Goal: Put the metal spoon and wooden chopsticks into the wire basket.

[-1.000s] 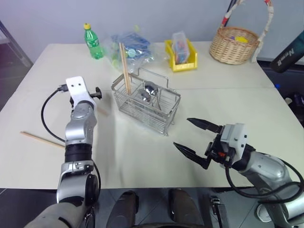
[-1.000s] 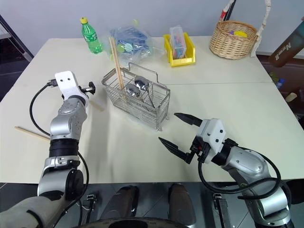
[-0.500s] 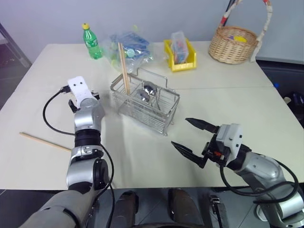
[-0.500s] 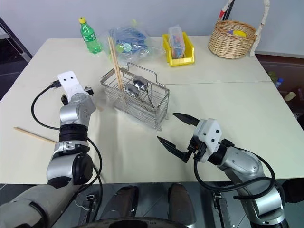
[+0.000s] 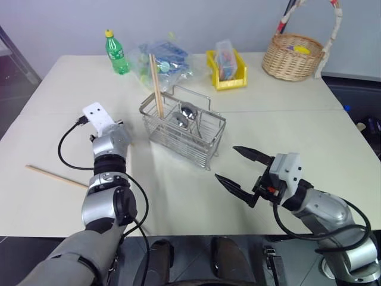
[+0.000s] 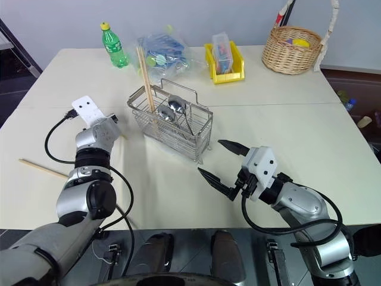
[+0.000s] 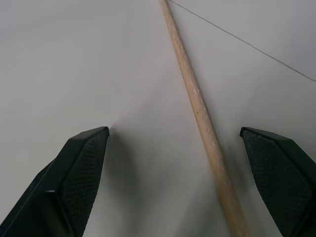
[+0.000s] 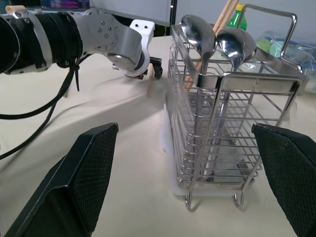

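Overhead, cream table [image 5: 309, 137], grey wall [image 5: 226, 18] behind.

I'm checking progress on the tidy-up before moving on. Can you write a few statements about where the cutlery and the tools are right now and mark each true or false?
1. Two spoons stand in the wire basket. True.
2. A chopstick lies on the table near its left edge. True.
3. The left tool is shut on a chopstick. False: it is open, with a chopstick lying on the table between its fingers, ungripped.
4. The right tool holds a spoon. False: it is open and empty, right of the wire basket.
5. The wire basket holds no chopsticks. False: chopsticks stand upright in it.
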Tool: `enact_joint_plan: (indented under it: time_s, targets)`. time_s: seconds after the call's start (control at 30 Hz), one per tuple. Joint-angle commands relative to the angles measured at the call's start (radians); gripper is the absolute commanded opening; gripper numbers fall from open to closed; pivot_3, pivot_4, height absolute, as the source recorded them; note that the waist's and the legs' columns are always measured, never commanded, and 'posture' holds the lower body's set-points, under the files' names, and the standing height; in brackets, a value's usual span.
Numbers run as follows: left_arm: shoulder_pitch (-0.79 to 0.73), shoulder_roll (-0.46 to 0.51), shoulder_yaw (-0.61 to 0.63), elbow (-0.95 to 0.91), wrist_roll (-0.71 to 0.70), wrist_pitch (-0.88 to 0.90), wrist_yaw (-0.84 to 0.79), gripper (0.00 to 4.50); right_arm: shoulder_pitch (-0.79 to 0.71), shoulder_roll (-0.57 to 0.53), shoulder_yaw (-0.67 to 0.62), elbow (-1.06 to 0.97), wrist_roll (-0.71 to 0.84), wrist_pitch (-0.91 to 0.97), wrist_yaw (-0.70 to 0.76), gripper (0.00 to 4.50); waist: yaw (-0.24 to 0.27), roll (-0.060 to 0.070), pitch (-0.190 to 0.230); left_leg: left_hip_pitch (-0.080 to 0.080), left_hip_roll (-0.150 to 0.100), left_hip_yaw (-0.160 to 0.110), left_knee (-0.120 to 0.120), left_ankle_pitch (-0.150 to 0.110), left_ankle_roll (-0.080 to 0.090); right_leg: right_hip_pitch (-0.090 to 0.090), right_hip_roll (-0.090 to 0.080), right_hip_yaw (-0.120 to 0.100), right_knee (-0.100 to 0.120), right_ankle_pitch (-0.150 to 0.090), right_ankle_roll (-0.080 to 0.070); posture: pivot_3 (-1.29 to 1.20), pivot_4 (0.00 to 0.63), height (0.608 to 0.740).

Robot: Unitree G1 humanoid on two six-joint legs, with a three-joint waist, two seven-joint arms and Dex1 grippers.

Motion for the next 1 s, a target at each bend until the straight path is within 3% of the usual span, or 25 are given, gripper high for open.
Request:
enact_joint_plan:
  time_s: [0.03, 0.07, 0.17, 0.37, 0.67, 0.8, 0.87, 1.0]
  targets:
    - [-0.02, 0.017, 0.018, 0.108, -0.023, -0.044, -0.006, 4.5, -0.01, 0.013, -0.002, -0.013, -0.005, -0.027, -0.008, 4.45, 0.0, 0.0, -0.001, 0.0, 0.0, 0.0, 0.0, 0.0, 0.0, 0.0, 0.0, 0.0, 0.0, 0.0, 0.0, 0.0, 0.15, 0.74]
    - [-0.028, 0.022, 0.028, 0.134, -0.034, -0.051, 0.001, 4.5, -0.01, 0.013, -0.003, -0.012, -0.006, -0.028, -0.009, 4.45, 0.0, 0.001, -0.001, 0.001, 0.0, 0.0, 0.0, 0.0, 0.0, 0.0, 0.0, 0.0, 0.0, 0.0, 0.0, 0.0, 0.15, 0.74]
    - [-0.041, 0.034, 0.047, 0.197, -0.053, -0.09, 0.01, 3.22, -0.009, 0.013, -0.007, -0.008, -0.009, -0.033, -0.012, 4.5, -0.002, 0.002, -0.002, 0.001, 0.0, 0.0, 0.0, 0.0, 0.0, 0.0, 0.0, 0.0, 0.0, 0.0, 0.0, 0.0, 0.15, 0.74]
    - [-0.054, 0.049, 0.042, 0.244, -0.062, -0.118, 0.013, 0.18, -0.009, 0.014, -0.015, -0.006, -0.01, -0.034, -0.015, 4.5, -0.001, 0.005, -0.004, 0.001, 0.0, 0.0, 0.0, 0.0, 0.0, 0.001, 0.0, 0.0, 0.001, 0.0, 0.001, 0.0, 0.15, 0.74]
    - [-0.049, 0.077, 0.033, 0.241, -0.065, -0.102, 0.004, 0.08, -0.014, 0.01, -0.037, -0.005, 0.022, 0.003, -0.031, 4.5, -0.002, 0.006, -0.005, 0.001, 0.0, 0.0, 0.0, 0.0, 0.0, 0.001, 0.0, 0.0, 0.001, -0.001, 0.001, 0.0, 0.15, 0.74]
    - [-0.039, 0.115, -0.042, 0.117, -0.014, -0.047, -0.038, 0.08, 0.002, 0.004, -0.06, -0.034, 0.042, 0.021, -0.042, 4.5, -0.005, 0.005, -0.005, 0.002, 0.0, 0.0, 0.0, 0.0, 0.0, 0.001, 0.0, 0.0, 0.001, -0.001, 0.001, 0.0, 0.15, 0.74]
    - [-0.028, 0.138, -0.063, 0.046, -0.017, -0.07, -0.11, 0.08, 0.014, 0.002, -0.068, -0.052, 0.05, 0.028, -0.049, 4.5, -0.007, 0.004, -0.004, 0.001, 0.0, 0.0, 0.0, 0.0, 0.0, 0.0, 0.0, 0.0, 0.001, -0.001, 0.001, 0.0, 0.15, 0.74]
    - [-0.017, 0.183, -0.087, -0.064, -0.073, -0.274, -0.432, 0.08, 0.046, 0.006, -0.077, -0.084, 0.052, 0.031, -0.064, 4.5, -0.002, 0.0, -0.002, -0.002, 0.0, 0.0, 0.0, 0.001, -0.001, -0.003, 0.0, 0.0, 0.002, -0.001, 0.001, 0.0, 0.15, 0.74]
